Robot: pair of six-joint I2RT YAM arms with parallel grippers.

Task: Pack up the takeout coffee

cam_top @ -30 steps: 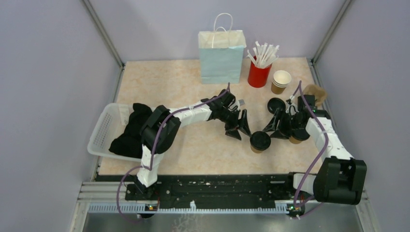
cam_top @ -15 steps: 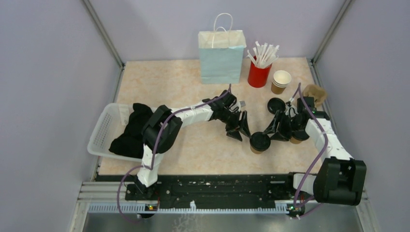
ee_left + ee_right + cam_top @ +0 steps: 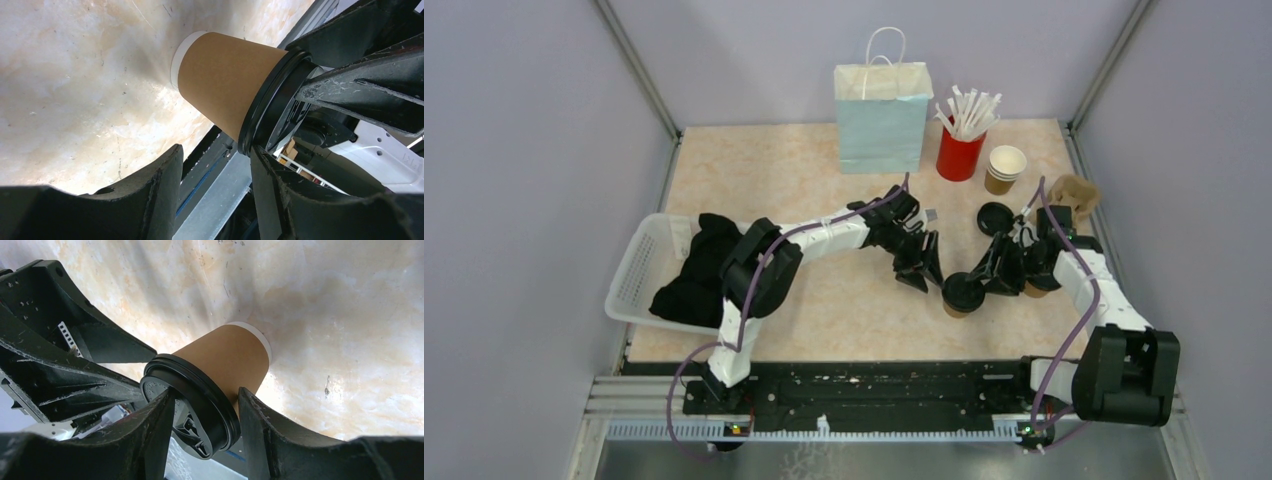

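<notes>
The lidded cup (image 3: 225,357) stands upright on the bench (image 3: 794,190), directly between the two hands. The right hand (image 3: 206,392) is about half open, its fingers (image 3: 260,435) either side of the cup's black lid (image 3: 187,407). I see no squeeze on it yet, so it holds nothing. The left hand (image 3: 215,155) is partly open and empty, with the cup just beyond its fingertips, side wall towards them.

The step looks like taking hold of this cup for the trip to the pale blue bag (image 3: 883,120). To do it well, one hand alone should take it. The grip belongs on the paper wall just under the lid's rim, not on the lid, which could pop off. Close gently, since kraft paper dents, and keep the cup upright through the lift. The other hand should back clear first, as the two sets of fingers are close together.

Just behind the right hand sits a second brown cup (image 3: 1031,289), mostly hidden. Beyond both hands lies a loose lid (image 3: 996,216), and furthest off stands the bag, mouth up
</notes>
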